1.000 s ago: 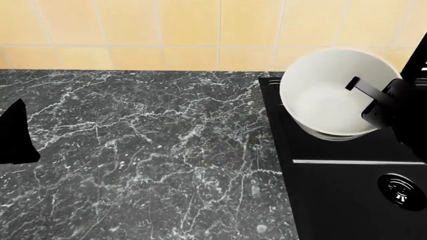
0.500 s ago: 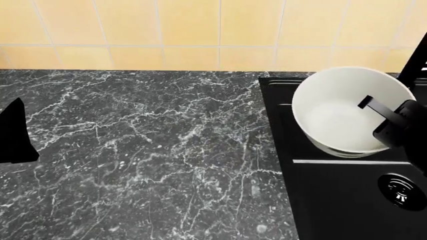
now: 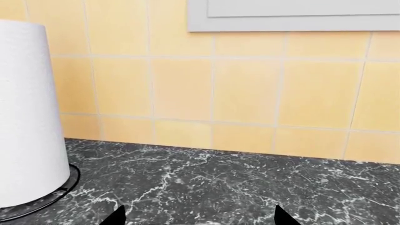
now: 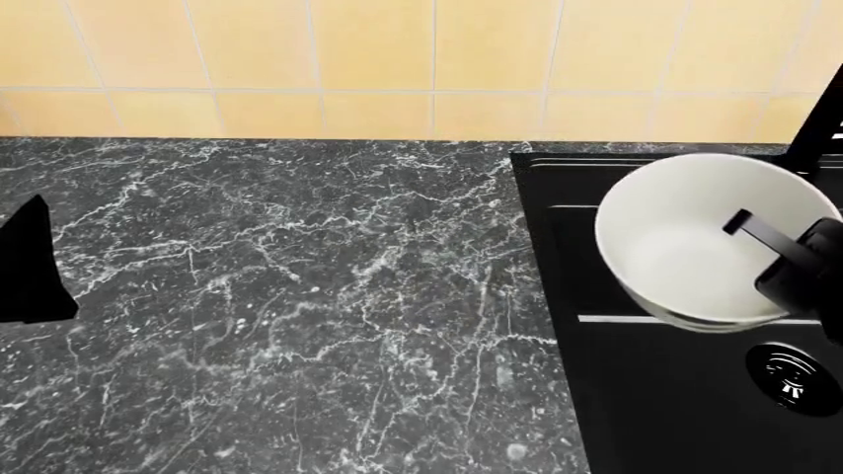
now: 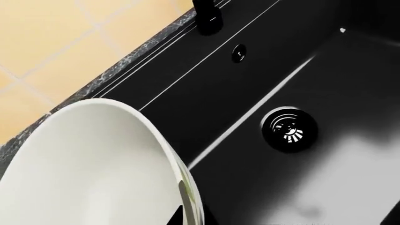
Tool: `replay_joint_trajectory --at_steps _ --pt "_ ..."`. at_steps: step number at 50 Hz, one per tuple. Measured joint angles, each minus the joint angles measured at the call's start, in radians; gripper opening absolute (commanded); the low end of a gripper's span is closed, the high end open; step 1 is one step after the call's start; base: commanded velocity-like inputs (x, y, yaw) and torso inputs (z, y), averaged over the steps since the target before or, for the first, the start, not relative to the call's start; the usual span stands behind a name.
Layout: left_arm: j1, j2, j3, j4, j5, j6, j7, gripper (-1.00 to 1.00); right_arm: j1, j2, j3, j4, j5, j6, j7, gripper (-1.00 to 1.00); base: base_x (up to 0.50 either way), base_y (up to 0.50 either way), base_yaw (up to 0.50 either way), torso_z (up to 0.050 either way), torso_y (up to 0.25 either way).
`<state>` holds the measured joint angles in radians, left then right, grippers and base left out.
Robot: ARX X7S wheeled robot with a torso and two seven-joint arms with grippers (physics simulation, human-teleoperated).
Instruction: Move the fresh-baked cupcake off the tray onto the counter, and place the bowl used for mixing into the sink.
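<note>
White bowl (image 4: 685, 247), black sink (image 4: 658, 395)

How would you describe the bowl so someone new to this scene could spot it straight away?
Start at the black sink set into the right end of the marble counter. Above its basin, the right gripper holds a round, deep bowl by its rim. Its plain white inside is the only bright thing against the black sink.

Yellow tiled wall (image 4: 330, 69), grey panel (image 3: 293, 14) above, even light

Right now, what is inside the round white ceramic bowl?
The round white ceramic bowl looks plain and empty; the right end effector grips its rim and covers a small part of the inside.
</note>
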<state>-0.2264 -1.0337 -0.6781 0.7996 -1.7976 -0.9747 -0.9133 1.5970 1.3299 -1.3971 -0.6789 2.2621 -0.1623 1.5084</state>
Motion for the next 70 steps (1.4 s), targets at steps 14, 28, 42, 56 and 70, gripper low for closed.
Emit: replay_joint_trajectory --at_steps 14,28,42,56,70 --pt "0.002 0.004 0.005 0.000 0.007 0.001 0.003 1.00 -0.062 0.036 -0.032 -0.010 -0.045 -0.097 -0.034 -1.00 0.00 0.00 0.00 0.000 0.001" --pt "0.003 0.008 0.009 -0.002 0.015 0.001 0.009 1.00 -0.143 0.034 -0.074 0.000 -0.103 -0.221 -0.050 -1.00 0.00 0.00 0.00 0.000 0.000" --pt "0.008 0.018 0.012 -0.003 0.029 0.000 0.020 1.00 -0.172 0.000 -0.094 0.030 -0.138 -0.264 -0.040 -1.00 0.00 0.00 0.00 0.000 0.000" --pt "0.007 0.022 0.018 -0.008 0.036 0.003 0.025 1.00 -0.175 -0.026 -0.105 0.060 -0.151 -0.270 -0.015 -1.00 0.00 0.00 0.00 0.000 0.001" --pt "0.007 0.026 0.024 -0.011 0.045 0.005 0.030 1.00 -0.135 -0.042 -0.119 0.110 -0.123 -0.189 0.027 -1.00 0.00 0.00 0.00 0.000 0.000"
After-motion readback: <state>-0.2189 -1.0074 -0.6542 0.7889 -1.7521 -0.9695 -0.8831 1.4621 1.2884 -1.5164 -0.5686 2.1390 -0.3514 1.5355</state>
